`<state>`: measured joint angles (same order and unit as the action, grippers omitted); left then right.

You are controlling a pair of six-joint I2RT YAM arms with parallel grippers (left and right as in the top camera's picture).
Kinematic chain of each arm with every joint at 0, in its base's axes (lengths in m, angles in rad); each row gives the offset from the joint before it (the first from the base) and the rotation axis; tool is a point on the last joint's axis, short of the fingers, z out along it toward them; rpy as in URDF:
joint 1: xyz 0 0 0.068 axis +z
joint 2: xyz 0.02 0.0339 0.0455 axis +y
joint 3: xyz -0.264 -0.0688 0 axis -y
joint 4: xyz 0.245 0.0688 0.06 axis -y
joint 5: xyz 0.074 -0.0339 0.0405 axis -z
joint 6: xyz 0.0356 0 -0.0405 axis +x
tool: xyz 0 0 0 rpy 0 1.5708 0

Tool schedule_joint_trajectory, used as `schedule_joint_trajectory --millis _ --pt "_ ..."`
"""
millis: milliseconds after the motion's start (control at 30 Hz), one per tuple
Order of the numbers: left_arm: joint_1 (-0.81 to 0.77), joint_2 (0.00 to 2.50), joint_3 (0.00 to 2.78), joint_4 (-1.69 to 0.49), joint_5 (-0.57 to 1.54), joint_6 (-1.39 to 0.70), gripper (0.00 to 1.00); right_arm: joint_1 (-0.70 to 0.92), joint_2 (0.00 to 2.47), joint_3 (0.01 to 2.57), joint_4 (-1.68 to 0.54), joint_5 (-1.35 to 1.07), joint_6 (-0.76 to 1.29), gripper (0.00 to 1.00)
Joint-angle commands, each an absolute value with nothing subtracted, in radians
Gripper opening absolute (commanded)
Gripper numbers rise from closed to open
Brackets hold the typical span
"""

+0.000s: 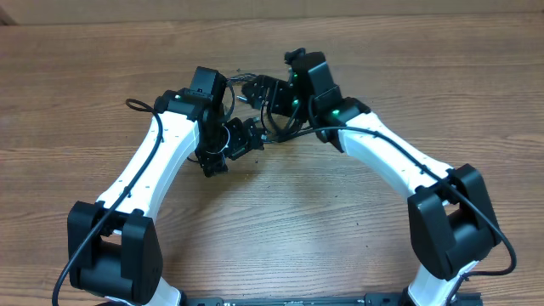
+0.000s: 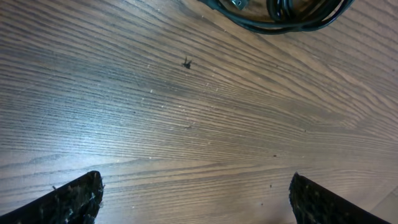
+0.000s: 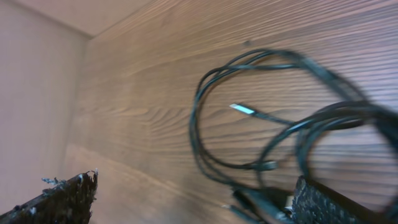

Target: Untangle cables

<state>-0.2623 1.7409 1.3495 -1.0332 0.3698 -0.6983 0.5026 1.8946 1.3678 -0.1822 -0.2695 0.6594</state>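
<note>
The cables [image 1: 274, 127] are thin black cords in tangled loops on the wooden table between my two arms. In the right wrist view the cables [image 3: 249, 143] spread in blurred loops, with a silver-tipped plug [image 3: 242, 110] inside one loop. My right gripper [image 3: 193, 200] is open, and the bundle lies on the table below, clear of its right finger. My left gripper [image 2: 196, 202] is open over bare wood, with the cables [image 2: 273, 18] beyond its fingertips at the top edge. In the overhead view the left gripper [image 1: 236, 138] and right gripper [image 1: 262, 91] sit close together at the bundle.
The wooden table [image 1: 280, 221] spreads around both arms. Thicker black wires run along the white arm links. A pale wall or edge shows at the left of the right wrist view [image 3: 31, 93].
</note>
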Motion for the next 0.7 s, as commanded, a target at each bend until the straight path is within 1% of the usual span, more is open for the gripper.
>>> schedule_joint_trajectory --millis 0,267,333,467,600,667 --pt "-0.271 1.715 1.364 -1.035 0.366 -0.677 0.95 0.451 1.899 1.395 -0.194 -0.254 0.622 1.00" --pt "-0.271 1.715 1.364 -1.014 0.307 -0.683 0.96 0.397 1.899 1.395 -0.266 -0.238 0.537 1.00" --pt "-0.271 1.715 1.364 -1.002 0.292 -0.702 0.97 0.395 1.899 1.395 -0.297 -0.213 0.503 1.00" --pt "-0.271 1.715 1.364 -0.987 0.274 -0.703 1.00 0.395 1.899 1.395 -0.361 -0.176 0.409 1.00" --pt "-0.271 1.715 1.364 -0.982 0.254 -0.704 1.00 0.395 1.903 1.394 -0.435 -0.112 0.313 1.00" --pt "-0.271 1.715 1.364 -0.982 0.252 -0.704 1.00 0.395 1.915 1.394 -0.454 -0.113 0.260 0.98"
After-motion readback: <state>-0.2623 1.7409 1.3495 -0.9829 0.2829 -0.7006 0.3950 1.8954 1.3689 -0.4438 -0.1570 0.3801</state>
